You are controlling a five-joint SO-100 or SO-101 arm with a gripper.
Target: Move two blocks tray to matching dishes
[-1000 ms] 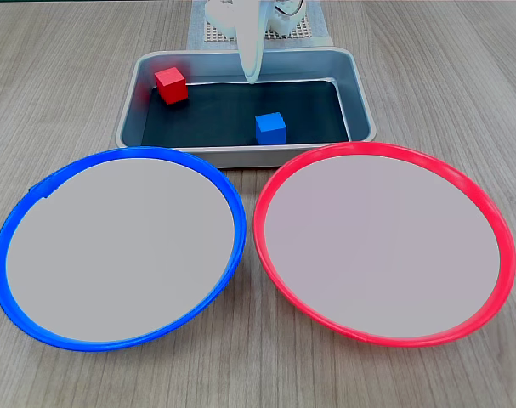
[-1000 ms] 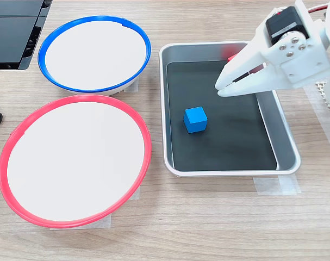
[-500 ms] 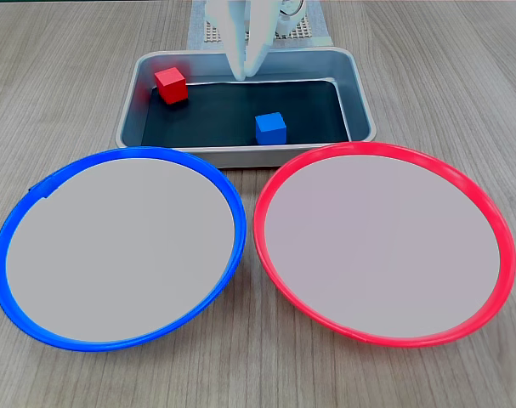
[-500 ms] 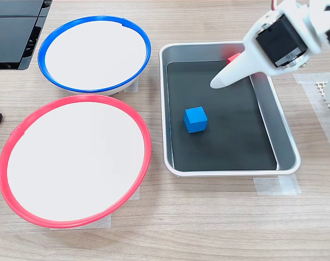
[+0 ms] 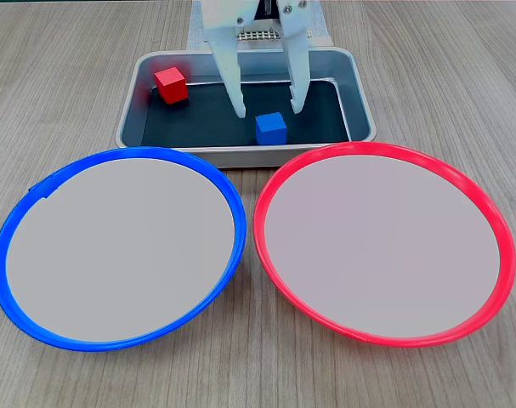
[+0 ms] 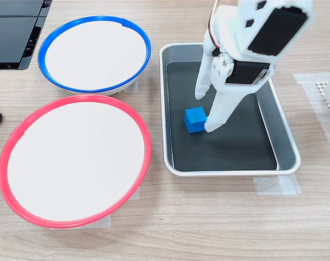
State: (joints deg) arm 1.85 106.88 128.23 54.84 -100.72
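- Blue block (image 5: 270, 128) sitting on the dark bottom of the tray (image 5: 363, 109), toward the side nearest the dishes; seen too in the other fixed view (image 6: 195, 119), resting flat and not lifted.
- Red block (image 5: 171, 85) lying in the tray's far corner on the left of this fixed view, close to the wall, well apart from the blue one.
- Neither block moved out so far; both dishes bare inside.
- Blue-rimmed dish (image 5: 11, 229) and red-rimmed dish (image 5: 496, 221) standing side by side just in front of the tray, rims almost touching.
- Gripper (image 5: 266, 109) spread wide, holding nothing, tips low over the tray bottom just behind the blue block.
- Fingers (image 6: 215, 118) straddling the block's line in the other fixed view: one tip just beside the block, possibly touching it, the other farther back over the dark bottom.
- Judged stage: lining up for the first pick, most likely the blue block; no grasp made yet.
- Left to do, by this reading: close on the blue block, carry it to the blue-rimmed dish, release, then the same with the red block and the red-rimmed dish.
- Whole task therefore barely begun.
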